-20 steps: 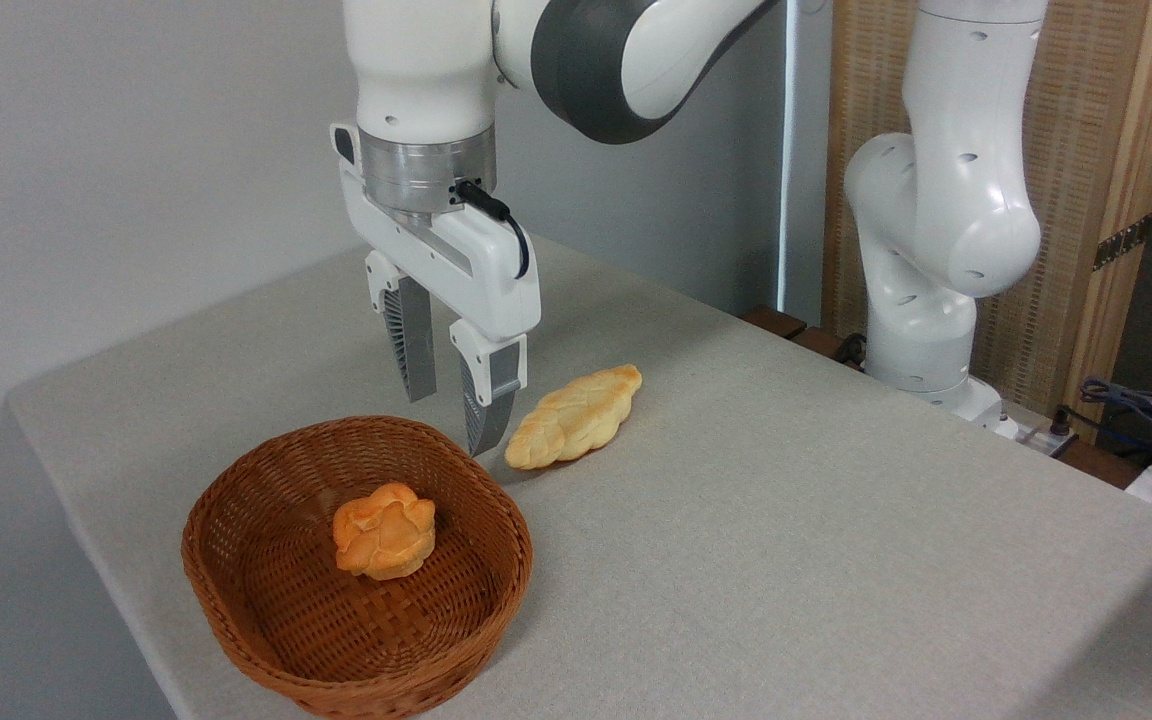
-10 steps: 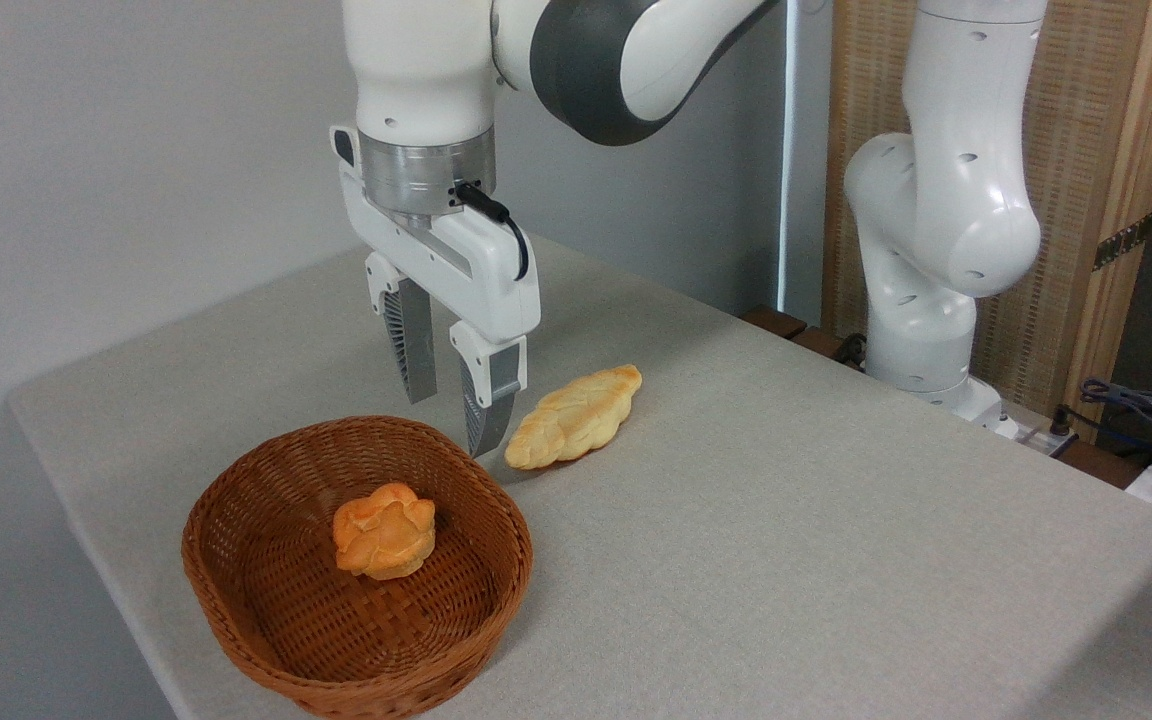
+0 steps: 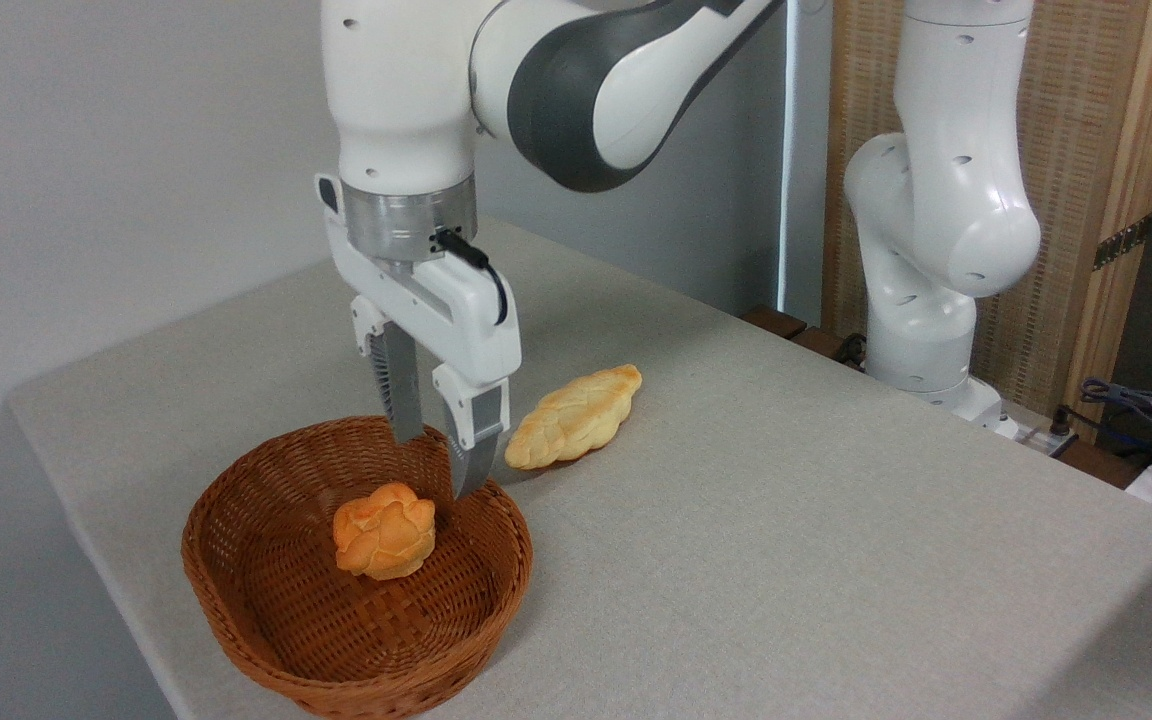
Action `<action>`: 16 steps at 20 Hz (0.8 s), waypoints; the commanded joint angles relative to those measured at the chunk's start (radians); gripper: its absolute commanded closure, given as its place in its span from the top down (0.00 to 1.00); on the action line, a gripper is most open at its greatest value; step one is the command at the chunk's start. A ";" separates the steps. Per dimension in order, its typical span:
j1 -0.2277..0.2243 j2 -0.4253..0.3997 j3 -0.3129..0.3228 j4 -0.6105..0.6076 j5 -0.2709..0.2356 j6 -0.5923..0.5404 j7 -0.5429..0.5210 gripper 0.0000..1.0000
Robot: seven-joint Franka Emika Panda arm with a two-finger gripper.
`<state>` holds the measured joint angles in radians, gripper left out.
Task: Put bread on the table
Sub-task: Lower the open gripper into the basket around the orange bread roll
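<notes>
1. From the one fixed camera I see my gripper [image 3: 436,465] pointing straight down over the back rim of the basket [image 3: 236,620]. Its two fingers are spread apart and hold nothing.
2. The bread [image 3: 384,531] sits inside the basket, near the middle of its floor. It lies lower than my fingertips and toward the front-left corner of the table [image 3: 786,560]. This is the thing my next move hangs on.
3. The bread is round and lumpy, so I see no long side. I think any grip angle would do.
4. The basket wall is close behind my fingers. I judge I must come forward and down without bumping that rim.
5. A longer pale loaf [image 3: 573,416] lies on the cloth just behind the basket, to the right of my gripper. I should stay clear of it.
6. The right half of the table is bare, so there is lots of room to set the bread down there.
</notes>
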<state>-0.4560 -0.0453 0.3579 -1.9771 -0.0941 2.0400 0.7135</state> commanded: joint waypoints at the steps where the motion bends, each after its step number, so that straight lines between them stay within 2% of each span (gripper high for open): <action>1: -0.006 0.033 0.003 0.001 0.001 0.066 0.009 1.00; 9: -0.012 0.133 -0.037 0.003 -0.001 0.160 0.006 1.00; 16: -0.012 0.171 -0.062 0.003 0.001 0.187 0.006 1.00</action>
<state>-0.4659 0.1124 0.3029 -1.9774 -0.0941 2.2085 0.7135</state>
